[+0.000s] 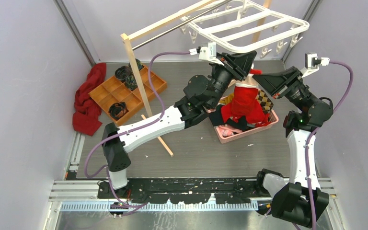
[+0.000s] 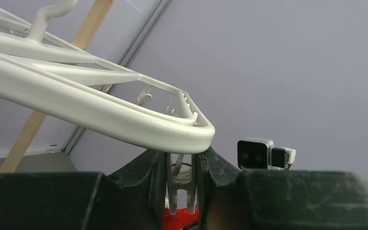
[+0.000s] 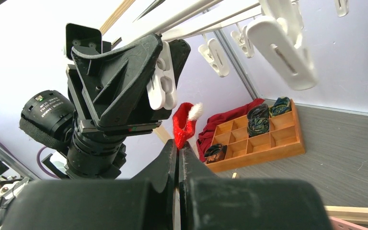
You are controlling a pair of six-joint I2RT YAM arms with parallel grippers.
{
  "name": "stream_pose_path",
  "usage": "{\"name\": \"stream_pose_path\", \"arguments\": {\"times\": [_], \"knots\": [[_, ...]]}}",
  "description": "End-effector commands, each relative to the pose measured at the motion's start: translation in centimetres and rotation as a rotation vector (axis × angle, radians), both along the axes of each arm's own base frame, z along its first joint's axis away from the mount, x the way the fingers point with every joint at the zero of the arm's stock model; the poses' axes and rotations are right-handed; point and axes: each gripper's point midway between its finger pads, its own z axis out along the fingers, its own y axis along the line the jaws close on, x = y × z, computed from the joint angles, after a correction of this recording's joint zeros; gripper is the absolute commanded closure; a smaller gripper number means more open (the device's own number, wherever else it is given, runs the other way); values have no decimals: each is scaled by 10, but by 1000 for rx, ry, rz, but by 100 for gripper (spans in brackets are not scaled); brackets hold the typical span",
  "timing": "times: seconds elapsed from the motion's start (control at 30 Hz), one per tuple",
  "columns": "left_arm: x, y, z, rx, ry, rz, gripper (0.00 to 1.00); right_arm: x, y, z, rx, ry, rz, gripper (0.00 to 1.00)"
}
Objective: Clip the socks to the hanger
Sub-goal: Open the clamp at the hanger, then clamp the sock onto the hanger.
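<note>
A: Where's the white plastic frame hanger (image 1: 249, 28)?
B: At the back, above the pink plastic basket (image 1: 251, 130); a small red sock (image 3: 184, 129) sits just beneath its near edge.
A: The wooden compartment tray (image 1: 110, 88)?
B: Left of the basket, dark red cloth (image 1: 86, 103) just beside its left side.

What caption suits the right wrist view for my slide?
Clipping step: right tool pinches a red sock near the white clip held by the left tool under the hanger.

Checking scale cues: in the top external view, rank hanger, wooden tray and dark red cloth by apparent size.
1. hanger, though it hangs nearer the camera.
2. wooden tray.
3. dark red cloth, close to the tray.
</note>
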Motion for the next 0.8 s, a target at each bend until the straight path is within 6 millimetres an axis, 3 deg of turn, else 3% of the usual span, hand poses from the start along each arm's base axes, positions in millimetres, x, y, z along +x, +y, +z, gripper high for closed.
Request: {"name": "stream_pose_path", "arguments": {"times": [0.0,0.77], "knots": [[-11,27,41,-100,-43,-6,95,-12,5,14,-1,-65,6,99],[-12,21,35,-79,-44,-19,95,-10,3,26,41,-70,8,99]]}}
